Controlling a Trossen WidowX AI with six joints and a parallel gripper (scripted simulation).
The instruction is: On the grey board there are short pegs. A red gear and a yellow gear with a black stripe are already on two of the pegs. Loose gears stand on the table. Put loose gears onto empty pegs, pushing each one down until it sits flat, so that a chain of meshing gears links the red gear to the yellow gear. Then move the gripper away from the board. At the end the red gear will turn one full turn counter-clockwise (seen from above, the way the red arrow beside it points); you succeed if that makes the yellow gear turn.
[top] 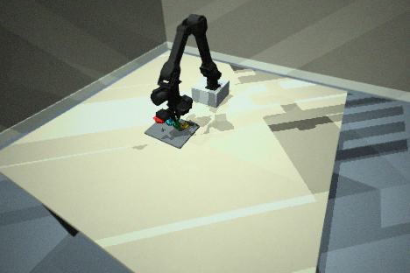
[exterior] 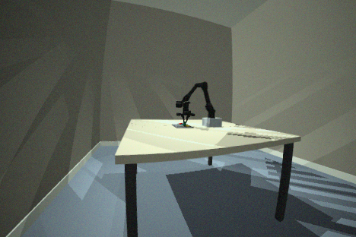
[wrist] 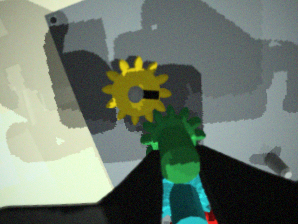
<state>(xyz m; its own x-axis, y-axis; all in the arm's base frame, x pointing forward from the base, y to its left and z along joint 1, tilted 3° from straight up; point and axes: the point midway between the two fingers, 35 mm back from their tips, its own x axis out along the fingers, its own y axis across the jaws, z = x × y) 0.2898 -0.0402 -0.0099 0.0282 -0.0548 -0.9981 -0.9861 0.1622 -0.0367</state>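
The grey board lies on the table. The yellow gear with its black stripe sits on a peg. My gripper is low over the board, shut on the upright hub of the green gear. The green gear's teeth are right beside the yellow gear's; whether it sits fully flat is unclear. A cyan gear is on its other side, partly hidden by the fingers. The red gear is beyond the cyan one, mostly cut off in the wrist view.
A bare peg stands on the board to one side of the gears. The arm's light grey base block stands on the table behind the board. No loose gear can be made out elsewhere on the table.
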